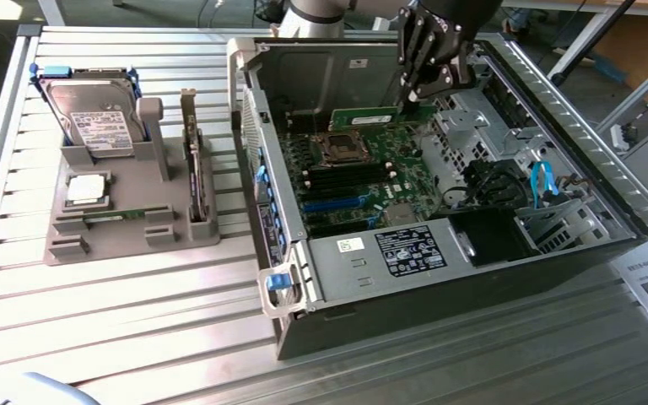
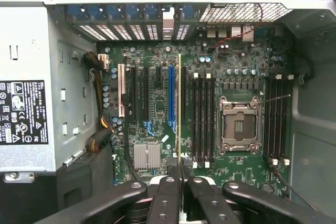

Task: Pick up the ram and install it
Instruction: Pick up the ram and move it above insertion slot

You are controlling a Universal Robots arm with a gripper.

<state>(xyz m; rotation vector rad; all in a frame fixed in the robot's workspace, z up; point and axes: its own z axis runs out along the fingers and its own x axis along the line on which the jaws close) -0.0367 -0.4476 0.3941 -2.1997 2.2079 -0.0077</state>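
Finding: the pincer (image 1: 418,94) is clenched on the ram (image 1: 367,116), gripping one end of the green stick. The stick is held level, on edge, inside the open computer case (image 1: 437,308), over the far part of the motherboard (image 1: 397,181). In the wrist view its edge runs between the blue slot (image 2: 170,98) and the black memory slots (image 2: 202,116). Contact with the board cannot be determined. At the exterior view's left, a grey holder (image 1: 121,198) with a hard drive (image 1: 99,122) stands on the bench (image 1: 132,321).

Sunlit slatted aluminium table (image 1: 132,329)
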